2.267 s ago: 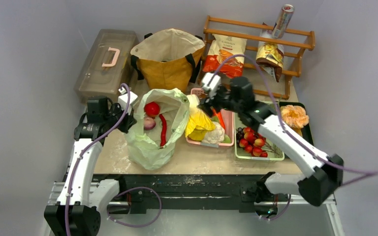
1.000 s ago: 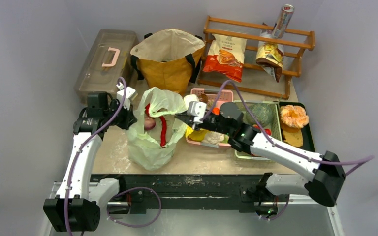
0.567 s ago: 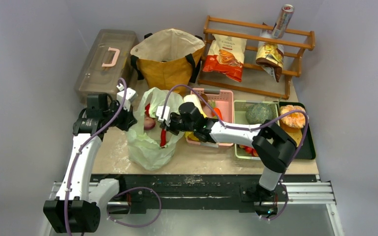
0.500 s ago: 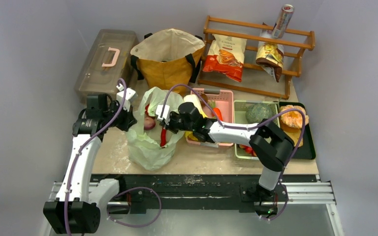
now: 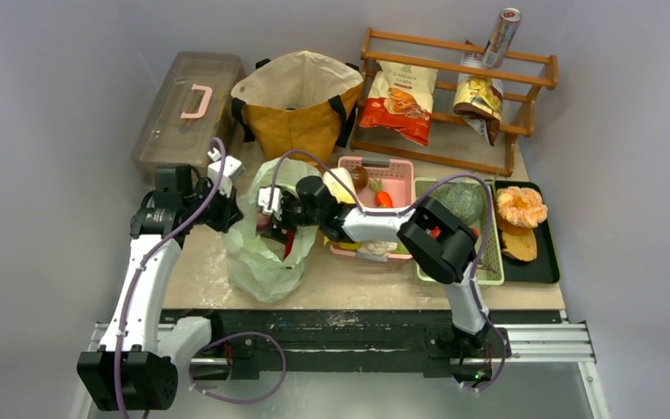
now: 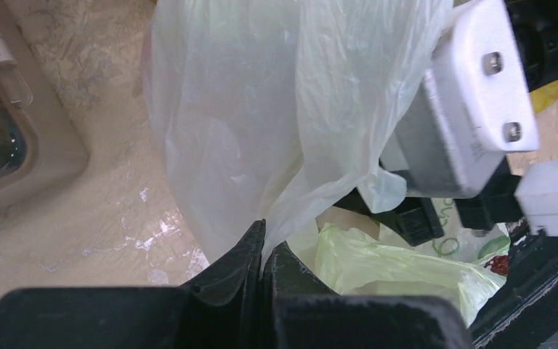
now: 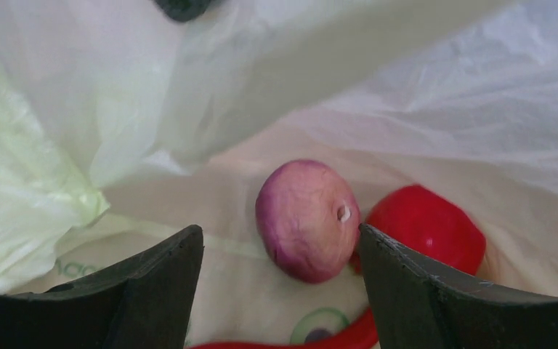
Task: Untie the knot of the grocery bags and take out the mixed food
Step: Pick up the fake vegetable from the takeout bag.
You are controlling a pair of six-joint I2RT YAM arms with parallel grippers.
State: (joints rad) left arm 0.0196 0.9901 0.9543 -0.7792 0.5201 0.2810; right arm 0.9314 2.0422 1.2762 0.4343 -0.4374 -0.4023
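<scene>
The right gripper (image 5: 277, 229) has swung away from the trays (image 5: 545, 266) at the right of the frame. It has gone into the green bag (image 5: 253, 262) at the middle left. Its jaws have opened, one on each side of the purple onion (image 7: 306, 218).

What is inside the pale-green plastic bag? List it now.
Inside the pale-green plastic bag lie a purple onion, a red fruit beside it, and a red chilli below them. Crumpled bag folds hide anything further.

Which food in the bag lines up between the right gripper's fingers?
The purple onion, centred in the gap; the red fruit sits off-centre beside it, the chilli lower down.
</scene>
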